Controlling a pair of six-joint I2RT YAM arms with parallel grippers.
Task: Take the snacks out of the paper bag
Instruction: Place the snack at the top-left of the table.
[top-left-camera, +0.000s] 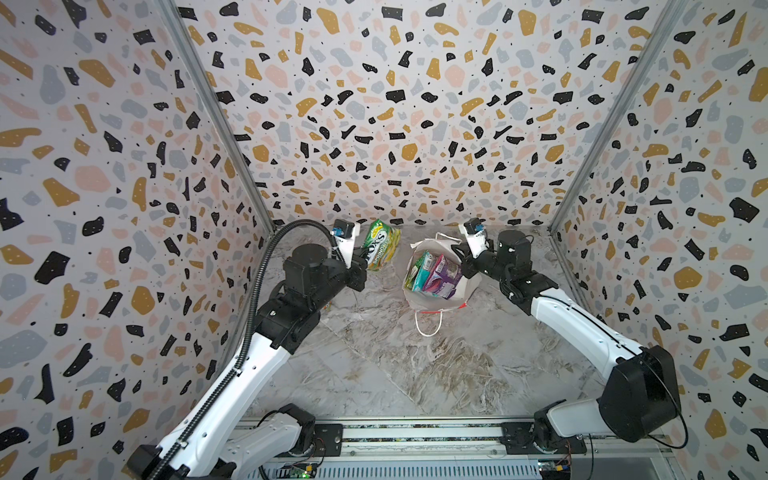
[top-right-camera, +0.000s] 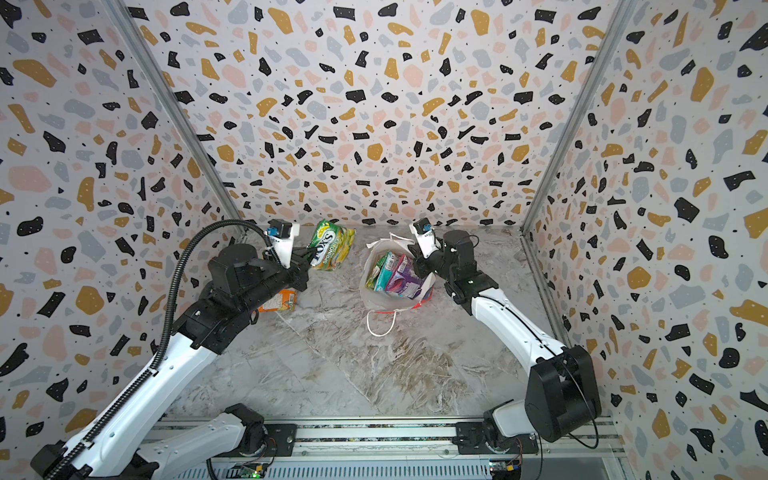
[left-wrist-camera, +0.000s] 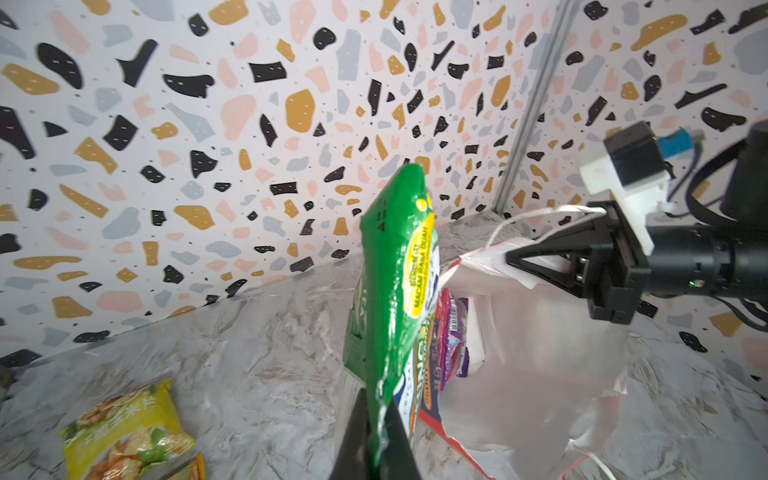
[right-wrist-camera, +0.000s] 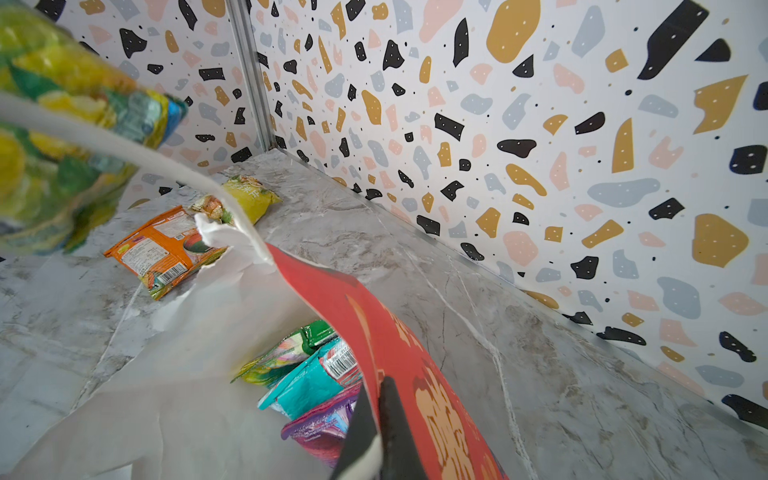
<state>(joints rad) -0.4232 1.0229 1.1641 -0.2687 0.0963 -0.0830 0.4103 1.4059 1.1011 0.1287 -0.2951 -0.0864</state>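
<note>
The red paper bag (top-left-camera: 466, 286) (top-right-camera: 370, 291) (right-wrist-camera: 353, 299) stands open, its white inside showing. My right gripper (top-left-camera: 459, 254) (top-right-camera: 414, 251) (right-wrist-camera: 376, 399) is shut on the bag's far rim, one finger inside and one on the red outside. In the bag lie a teal packet (top-left-camera: 426, 272) (right-wrist-camera: 307, 382), a purple one (top-left-camera: 446, 276) (right-wrist-camera: 324, 428) and a green one (right-wrist-camera: 286, 353). My left gripper (top-left-camera: 359, 257) (top-right-camera: 305, 254) (left-wrist-camera: 376, 415) is shut on the yellow-green FOX'S packet (top-left-camera: 380, 245) (top-right-camera: 332, 245) (left-wrist-camera: 399, 282), held in the air left of the bag.
An orange packet (top-right-camera: 280, 301) (right-wrist-camera: 166, 249) and a yellow packet (left-wrist-camera: 129, 424) (right-wrist-camera: 249, 195) lie on the marble table under my left arm. The bag's white cord handle (top-left-camera: 428, 324) hangs toward the front. Patterned walls close in at the back and both sides.
</note>
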